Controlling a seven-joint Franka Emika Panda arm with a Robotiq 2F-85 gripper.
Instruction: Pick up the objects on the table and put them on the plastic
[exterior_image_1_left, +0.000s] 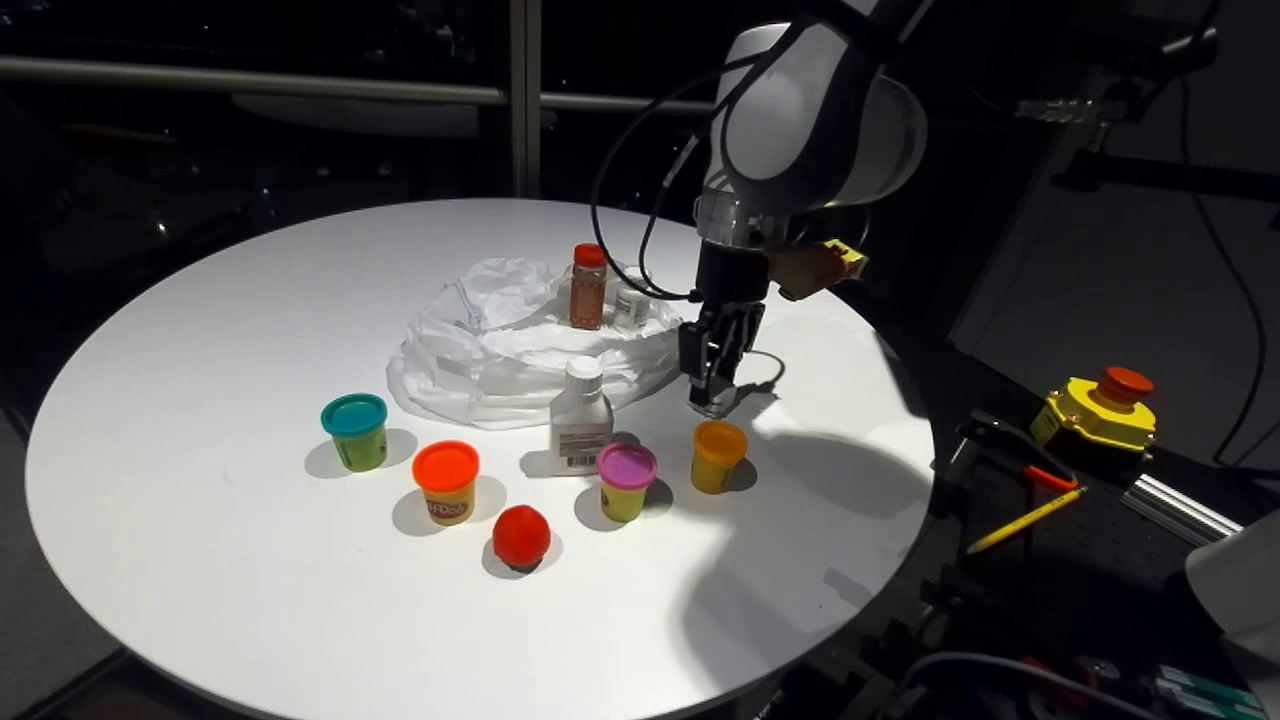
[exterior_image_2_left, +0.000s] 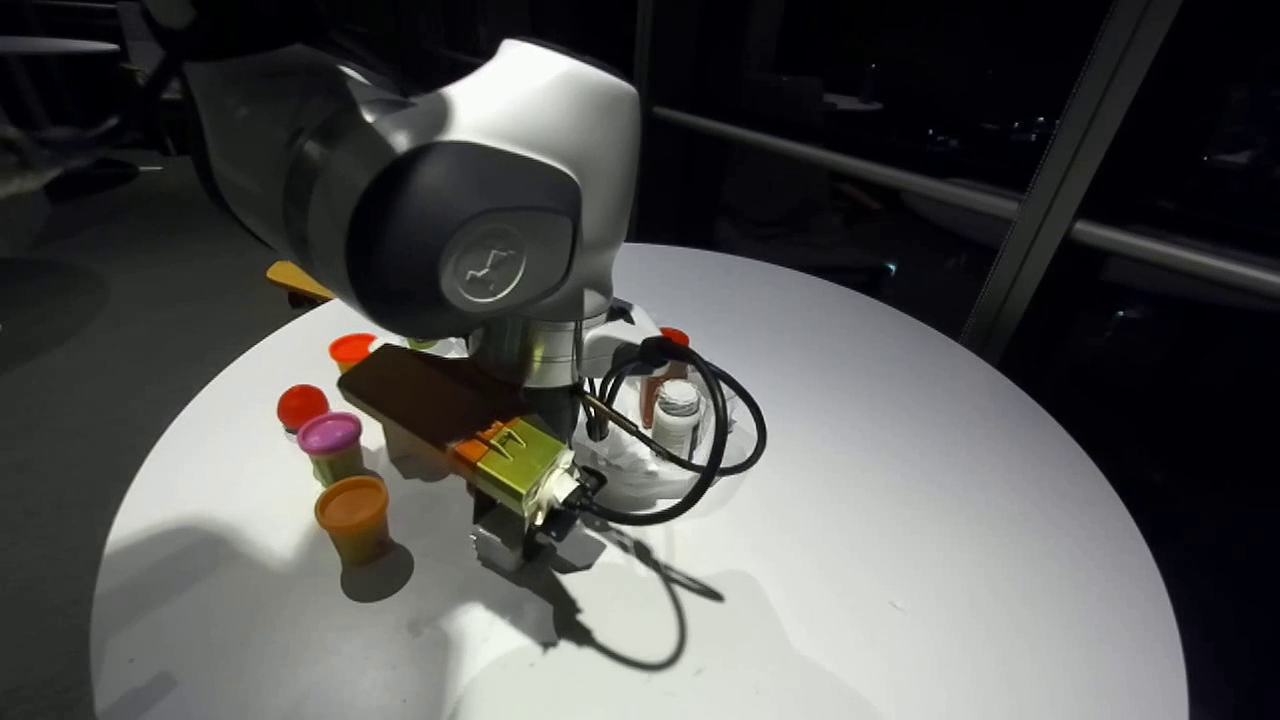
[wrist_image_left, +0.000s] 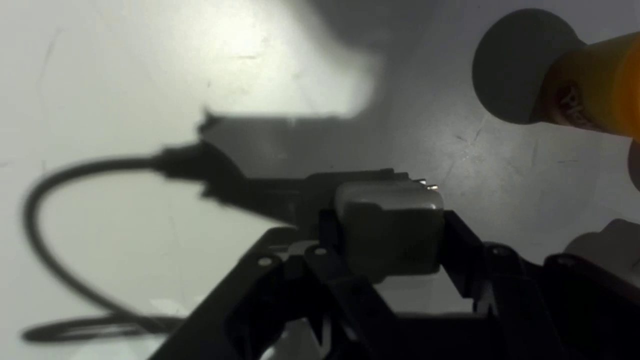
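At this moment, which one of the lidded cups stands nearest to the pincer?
The orange-lidded cup. The purple-lidded cup, red-lidded cup and teal-lidded cup all stand farther from the pincer.

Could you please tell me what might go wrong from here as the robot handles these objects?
The pale object in the gripper looks smooth with rounded edges, so it might slip during a lift.
The orange tub stands near the gripper, so a low sideways swing could knock it over.
The red-capped bottle and small white bottle stand on the wrinkled plastic, an uneven base, so setting something beside them may tip one.
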